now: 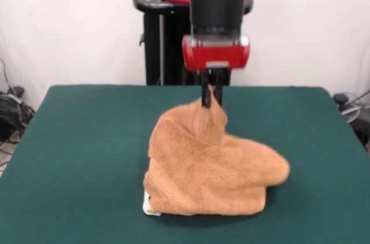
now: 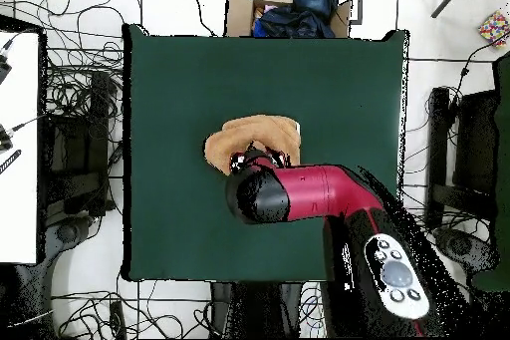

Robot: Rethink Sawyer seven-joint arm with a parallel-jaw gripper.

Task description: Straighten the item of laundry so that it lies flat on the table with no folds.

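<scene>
One arm [image 1: 215,7] hangs straight down in my front view; its gripper [image 1: 211,100] is pinched onto a peak of the towel [image 1: 211,166], lifting it tent-like mid-table [image 1: 81,157]. A white tag [image 1: 149,204] shows at the near lower corner. Overhead, I see the arm covering part of the towel [image 2: 254,137]; green felt [image 2: 169,87] lies open on all sides.
</scene>
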